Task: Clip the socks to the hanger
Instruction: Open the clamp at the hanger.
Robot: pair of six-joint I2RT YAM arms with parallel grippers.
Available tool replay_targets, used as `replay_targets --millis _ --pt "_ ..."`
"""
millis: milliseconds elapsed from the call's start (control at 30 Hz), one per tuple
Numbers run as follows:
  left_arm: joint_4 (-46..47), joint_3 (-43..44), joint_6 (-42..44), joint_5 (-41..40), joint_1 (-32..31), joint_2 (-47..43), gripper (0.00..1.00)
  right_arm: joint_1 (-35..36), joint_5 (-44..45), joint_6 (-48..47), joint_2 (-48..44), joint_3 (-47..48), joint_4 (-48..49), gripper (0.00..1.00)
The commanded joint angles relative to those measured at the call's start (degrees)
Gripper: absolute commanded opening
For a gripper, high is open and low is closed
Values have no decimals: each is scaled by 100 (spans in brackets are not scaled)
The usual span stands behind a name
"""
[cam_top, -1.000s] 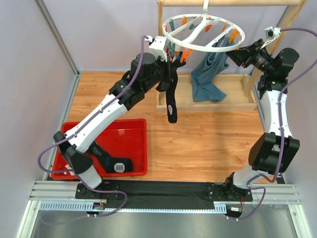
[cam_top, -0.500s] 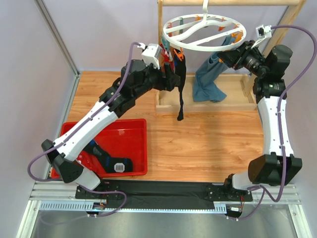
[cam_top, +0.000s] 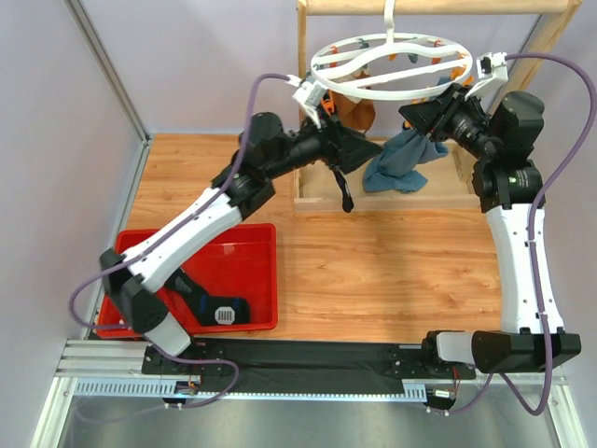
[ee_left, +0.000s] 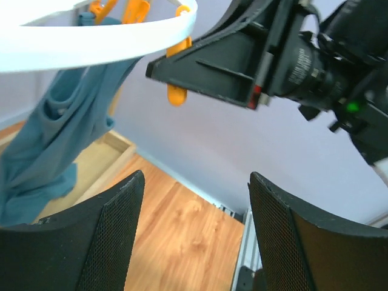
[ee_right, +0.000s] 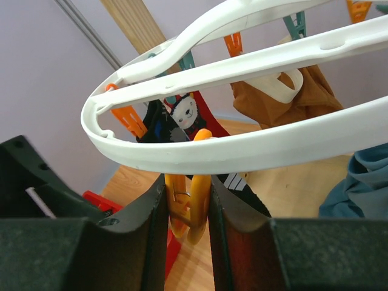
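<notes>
Right claw (ee_right: 187,205) clamped on an orange clip (ee_right: 195,229) — left claw (ee_left: 195,177) wide

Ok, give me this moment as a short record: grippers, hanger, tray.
left gripper: open, empty, below the hanger rim
right gripper: shut on an orange clip under the rim
hanging at hanger: black sock, red Christmas sock, teal cloth
red tray: one dark sock inside

Hanger (cam_top: 392,94) hangs from rack bar (cam_top: 438,6), rear centre; bin (cam_top: 244,261) front left (sock (cam_top: 201,297) inside); garment (cam_top: 396,163) below hanger, right side.
</notes>
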Motion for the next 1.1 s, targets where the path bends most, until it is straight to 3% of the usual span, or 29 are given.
replay_targets --millis 0,167,300,433,633,867,1067 --pt "847 640 -407 688 -38 929 76 155 254 243 -197 185 -181 1" --pt "1119 1599 -662 776 -73 1879 73 155 351 67 -153 193 -365 2" --pt "1286 1688 -504 486 -100 2082 72 155 298 67 -83 203 -384 2" --pt "1689 1697 -591 407 -108 2232 59 155 298 58 -56 185 -357 2" --pt "1990 1679 -557 215 -222 2250 58 155 316 23 -56 167 -348 2" --pt "1726 2145 -776 83 -266 2566 55 164 289 40 -82 132 -331 2" --pt "1524 2259 -995 -357 -267 2636 35 155 254 76 -135 27 -269 2"
